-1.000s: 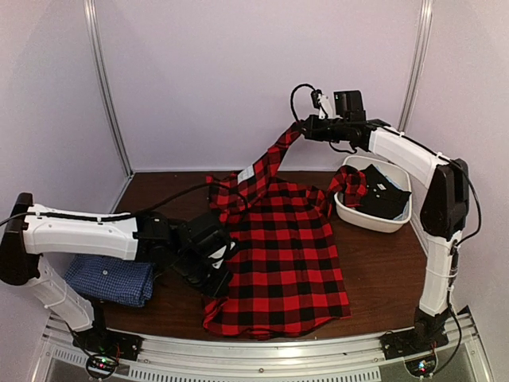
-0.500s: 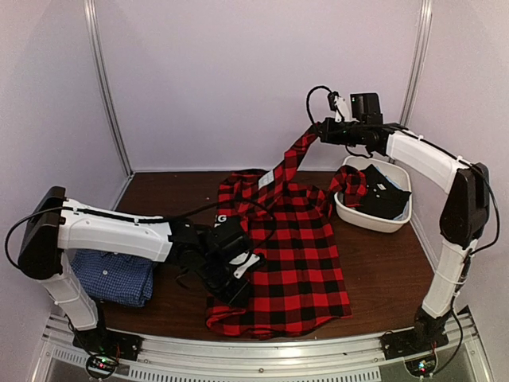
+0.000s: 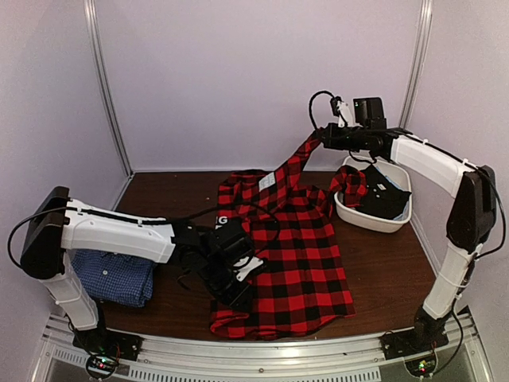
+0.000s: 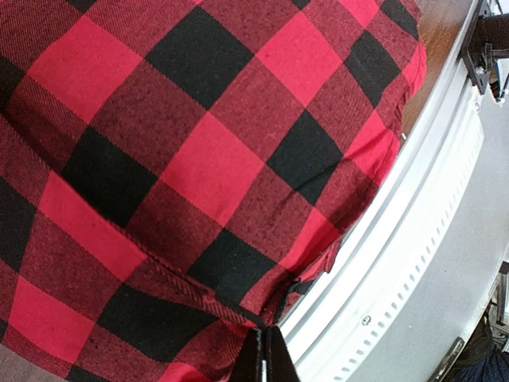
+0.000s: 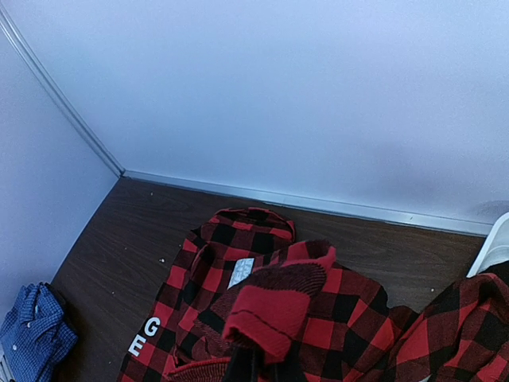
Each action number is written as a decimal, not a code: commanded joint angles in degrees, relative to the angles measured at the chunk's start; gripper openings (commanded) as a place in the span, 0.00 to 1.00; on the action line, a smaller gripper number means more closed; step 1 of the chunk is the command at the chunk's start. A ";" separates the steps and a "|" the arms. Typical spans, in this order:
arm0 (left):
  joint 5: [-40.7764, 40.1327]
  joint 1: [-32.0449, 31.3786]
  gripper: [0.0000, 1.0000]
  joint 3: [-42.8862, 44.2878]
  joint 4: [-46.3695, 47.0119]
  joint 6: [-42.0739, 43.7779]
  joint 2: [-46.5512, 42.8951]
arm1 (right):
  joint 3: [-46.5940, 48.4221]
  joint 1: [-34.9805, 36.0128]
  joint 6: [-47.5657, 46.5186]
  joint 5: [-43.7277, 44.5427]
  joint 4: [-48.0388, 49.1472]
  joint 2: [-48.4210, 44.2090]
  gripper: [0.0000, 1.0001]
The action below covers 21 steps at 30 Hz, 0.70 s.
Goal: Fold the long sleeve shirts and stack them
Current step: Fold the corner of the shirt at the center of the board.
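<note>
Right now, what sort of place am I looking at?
Likely a robot test booth: plain pale walls enclose a brown table, and a left arm and right arm, bolted to a metal rail, handle a plaid shirt.

arms (image 3: 111, 233): white shells | joints (image 3: 471, 205): black housings | cables (image 3: 312, 103): black, looped at right wrist | bases (image 3: 102, 348): black, small lit indicators

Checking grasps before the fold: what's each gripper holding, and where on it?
Both grip the red-and-black plaid shirt: left gripper pinches its near-left edge by the hem, right gripper holds a sleeve aloft by its end.
</note>
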 commanded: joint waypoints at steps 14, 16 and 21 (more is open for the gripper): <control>5.10 4.87 0.59 0.24 6.75 0.56 -4.33 | -12.61 1.50 -1.52 -5.65 2.41 -8.87 0.00; 5.37 7.13 0.60 0.11 7.46 0.02 -5.48 | -13.65 2.34 -2.47 -6.43 2.12 -8.99 0.00; -0.47 13.10 0.59 -0.36 8.02 -4.55 -7.48 | -14.30 5.97 -5.47 -8.38 -0.10 -8.15 0.00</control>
